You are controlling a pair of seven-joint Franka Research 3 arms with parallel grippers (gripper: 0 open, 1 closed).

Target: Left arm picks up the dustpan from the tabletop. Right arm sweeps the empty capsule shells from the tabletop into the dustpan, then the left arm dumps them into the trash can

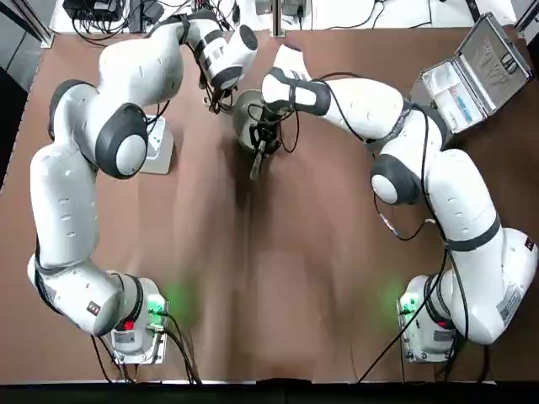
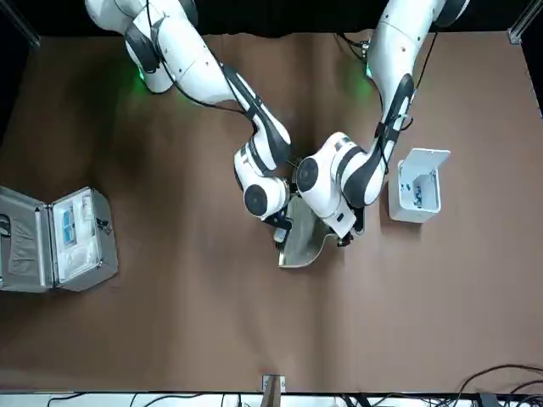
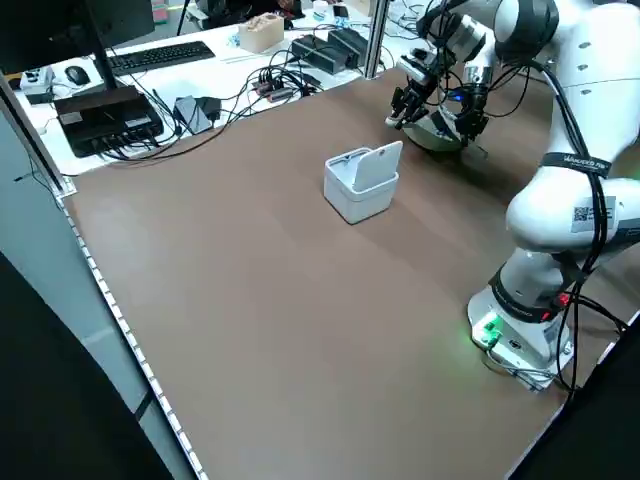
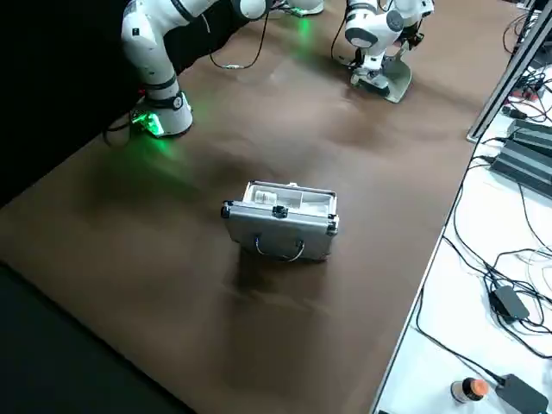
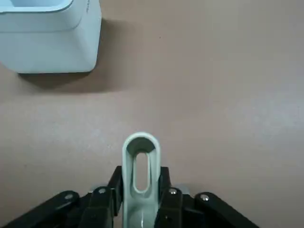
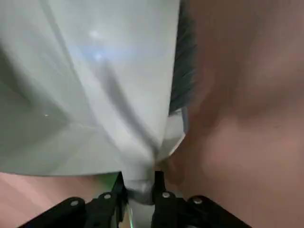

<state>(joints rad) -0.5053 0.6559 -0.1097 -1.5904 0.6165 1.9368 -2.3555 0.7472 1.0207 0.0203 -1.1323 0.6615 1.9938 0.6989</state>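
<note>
Dustpan (image 1: 246,116) is seen from overhead, held beneath both grippers. From the front, the trash can (image 2: 416,197) stands open beside the left gripper (image 2: 344,237). In wrist views, its handle is clamped; the right gripper (image 6: 139,187) clamps a brush (image 6: 178,85). Sweeping seems underway; dumping remains.

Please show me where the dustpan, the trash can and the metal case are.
dustpan (image 2: 301,242), front view, on the pan.
trash can (image 2: 416,203), front view, on its front wall.
metal case (image 4: 280,226), right side view, on its closed side.
</note>
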